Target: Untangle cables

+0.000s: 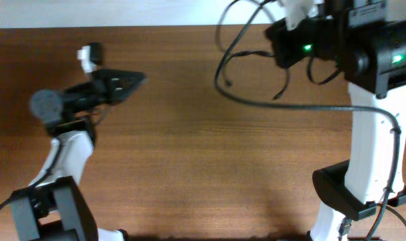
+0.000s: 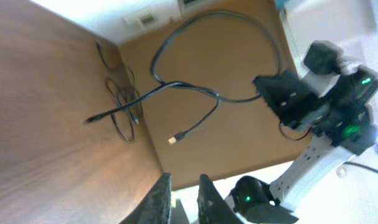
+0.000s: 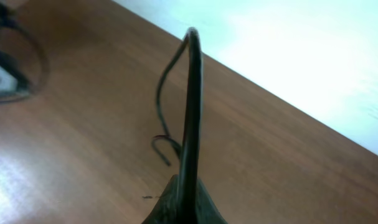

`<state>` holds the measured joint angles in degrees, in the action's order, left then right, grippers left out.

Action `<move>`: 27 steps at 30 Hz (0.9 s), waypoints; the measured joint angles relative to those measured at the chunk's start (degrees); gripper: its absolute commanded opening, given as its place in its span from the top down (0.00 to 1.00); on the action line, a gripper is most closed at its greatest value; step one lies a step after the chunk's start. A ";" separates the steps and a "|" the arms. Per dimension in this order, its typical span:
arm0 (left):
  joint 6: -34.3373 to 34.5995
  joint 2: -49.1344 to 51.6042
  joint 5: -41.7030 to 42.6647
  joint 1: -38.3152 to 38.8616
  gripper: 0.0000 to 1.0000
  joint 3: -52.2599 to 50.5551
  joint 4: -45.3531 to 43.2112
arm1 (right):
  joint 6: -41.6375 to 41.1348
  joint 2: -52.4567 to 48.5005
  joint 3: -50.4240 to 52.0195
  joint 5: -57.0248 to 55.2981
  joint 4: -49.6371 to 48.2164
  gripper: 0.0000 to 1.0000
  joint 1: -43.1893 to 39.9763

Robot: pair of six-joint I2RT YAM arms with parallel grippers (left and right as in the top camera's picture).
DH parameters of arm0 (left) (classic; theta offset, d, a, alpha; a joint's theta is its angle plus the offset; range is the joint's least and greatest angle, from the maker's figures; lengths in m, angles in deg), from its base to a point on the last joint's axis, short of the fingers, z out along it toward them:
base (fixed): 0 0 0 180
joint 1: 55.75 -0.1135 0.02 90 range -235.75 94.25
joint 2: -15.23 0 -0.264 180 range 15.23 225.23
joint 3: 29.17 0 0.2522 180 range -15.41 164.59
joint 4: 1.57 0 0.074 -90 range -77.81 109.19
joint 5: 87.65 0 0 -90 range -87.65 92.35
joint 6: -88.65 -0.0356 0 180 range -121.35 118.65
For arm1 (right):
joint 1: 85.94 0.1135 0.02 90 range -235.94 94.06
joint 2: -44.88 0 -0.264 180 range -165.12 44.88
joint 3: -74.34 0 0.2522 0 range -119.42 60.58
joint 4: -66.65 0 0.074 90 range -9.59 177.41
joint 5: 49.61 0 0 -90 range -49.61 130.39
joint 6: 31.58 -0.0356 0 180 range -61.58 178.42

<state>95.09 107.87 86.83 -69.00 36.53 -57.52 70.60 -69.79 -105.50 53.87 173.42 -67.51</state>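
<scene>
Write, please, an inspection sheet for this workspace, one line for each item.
surface: brown wooden table
job's things: thin black cable hanging in loops above the table; one plug end hangs free
clutter: nothing seen
tools: left tool slightly open, empty; right tool shut on a cable that hangs from it
cables: black wiring along the right arm
surroundings: pale wall beyond the table

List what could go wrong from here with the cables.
1. Right pincer is shut on a cable that hangs in loops above the table; pulling may tighten the tangle.
2. Left pincer holds nothing, so the coil could swing.
</scene>
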 measured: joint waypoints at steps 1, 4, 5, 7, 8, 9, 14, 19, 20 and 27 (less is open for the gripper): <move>-1.22 0.00 -2.19 3.23 0.26 -0.02 -0.04 | -0.07 0.00 -0.04 0.20 0.50 0.96 0.52; -15.74 0.00 -7.39 13.68 0.12 -0.04 0.02 | -0.22 0.00 -0.07 0.68 3.43 0.96 0.79; -22.01 0.00 -7.93 15.63 0.15 -0.07 0.13 | -0.31 0.00 -0.07 2.05 3.91 0.96 0.85; -34.62 -0.07 -10.78 19.52 0.14 -0.09 4.37 | -1.01 0.00 -0.07 4.90 3.89 0.96 2.62; -40.63 -0.31 -13.07 20.83 0.14 -0.02 12.02 | -1.27 0.00 -0.07 5.81 3.82 0.96 4.61; -45.22 -0.26 -14.80 21.20 0.14 -0.04 18.14 | -1.31 0.11 -0.07 6.03 3.15 0.96 6.14; -56.87 -0.15 -18.08 21.40 0.10 -0.13 23.26 | -1.75 6.49 -0.07 5.92 1.68 0.97 7.23; -57.40 -0.15 -20.35 21.40 0.11 -0.24 18.97 | -1.70 12.20 -0.28 4.24 3.96 0.96 7.21; -55.04 0.17 -20.52 21.40 0.13 -0.55 12.39 | -1.73 12.17 -0.20 4.04 3.96 0.96 7.23; -41.29 0.15 -21.62 21.40 0.27 -0.39 -2.80 | -1.73 9.86 0.68 4.04 3.96 0.96 7.23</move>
<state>53.81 108.03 65.22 -47.61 36.14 -60.32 68.88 -59.94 -104.83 57.91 177.38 -60.27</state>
